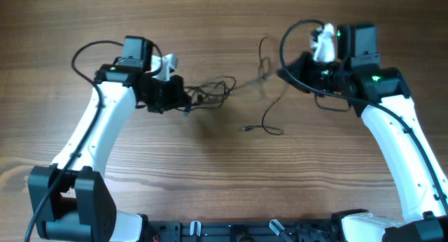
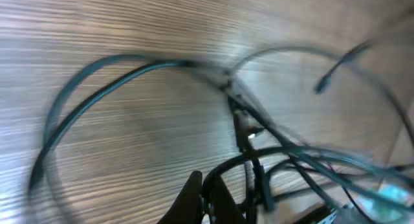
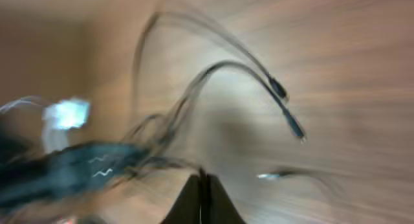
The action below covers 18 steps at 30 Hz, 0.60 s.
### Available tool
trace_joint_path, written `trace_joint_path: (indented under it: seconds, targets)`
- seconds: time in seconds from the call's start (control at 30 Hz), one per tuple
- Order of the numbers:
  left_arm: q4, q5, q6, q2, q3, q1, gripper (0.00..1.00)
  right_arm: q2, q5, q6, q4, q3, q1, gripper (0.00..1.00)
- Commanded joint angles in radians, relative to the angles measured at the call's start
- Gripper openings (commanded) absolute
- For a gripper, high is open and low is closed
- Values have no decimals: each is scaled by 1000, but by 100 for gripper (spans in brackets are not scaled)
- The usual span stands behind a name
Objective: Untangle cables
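Observation:
The cables [image 1: 213, 89] are thin black cords bunched in a tangle at the table's middle, stretched between both grippers. My left gripper [image 1: 183, 98] is shut on the tangle's left end; in the left wrist view its fingers [image 2: 208, 197] pinch a black loop [image 2: 249, 166], with cords fanning right. My right gripper [image 1: 283, 73] is shut on a cord at the right end; the right wrist view is blurred, its fingers [image 3: 203, 195] closed with strands [image 3: 194, 88] running up. One loose strand [image 1: 269, 116] hangs toward me and ends in a small plug [image 1: 246, 129].
Bare wooden table [image 1: 210, 179] all round. Thick black arm cables loop over each wrist [image 1: 84, 53] [image 1: 290, 32]. Both arm bases stand at the near edge, left [image 1: 70, 207] and right [image 1: 392, 224].

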Motion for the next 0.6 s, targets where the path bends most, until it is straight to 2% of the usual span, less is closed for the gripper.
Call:
trace_joint_path:
  seconds: [0.0,0.07,0.2,0.27,0.33,0.43,0.57]
  targets:
    - [-3,-17,11,11,-11,63,4,-19,388,-136,-82,25,-23,12]
    - [10,27,10,11,-11,64,4,-19,435,-159,-136,24,-23,20]
    - [25,116,11,11,-11,64,4,-19,455,-159,-184,24,-23,20]
    - [26,204,33,11,-11,63,4,-19,361,-200,-183,24,-23,27]
    - [26,311,76,11,-11,60,4,-19,91,-357,-141,24,-23,30]
    - [29,447,141,11,-11,44,4,-19,-201,-515,-98,24,-9,35]
    - [40,595,193,11,-11,13,4,-19,-222,-631,-88,22,60,40]
